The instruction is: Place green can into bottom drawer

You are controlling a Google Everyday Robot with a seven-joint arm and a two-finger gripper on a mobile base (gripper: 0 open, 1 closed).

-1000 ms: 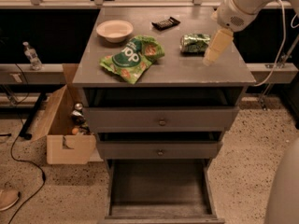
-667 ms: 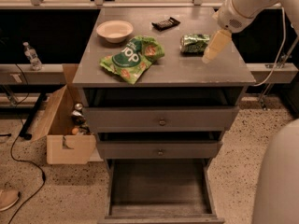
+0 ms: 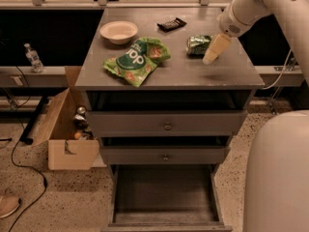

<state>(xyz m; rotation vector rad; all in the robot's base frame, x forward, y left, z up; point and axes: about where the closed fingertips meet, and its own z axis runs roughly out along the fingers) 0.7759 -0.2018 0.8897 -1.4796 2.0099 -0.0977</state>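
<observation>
**Gripper edges in on the can; drawer stands open**

The gripper (image 3: 216, 49) has crept slightly leftward over the cabinet top (image 3: 193, 74) and now sits just beside the right end of the green can (image 3: 198, 45), possibly touching it. Whether it is spread or clenched I cannot tell. The can lies unmoved at the top's right side, so the pick-up seems still ahead.

The bottom drawer (image 3: 164, 192) is pulled out, its floor bare. The cardboard box (image 3: 63, 149) holds small items, perhaps bottles. The bowl (image 3: 119, 31) looks empty.
</observation>
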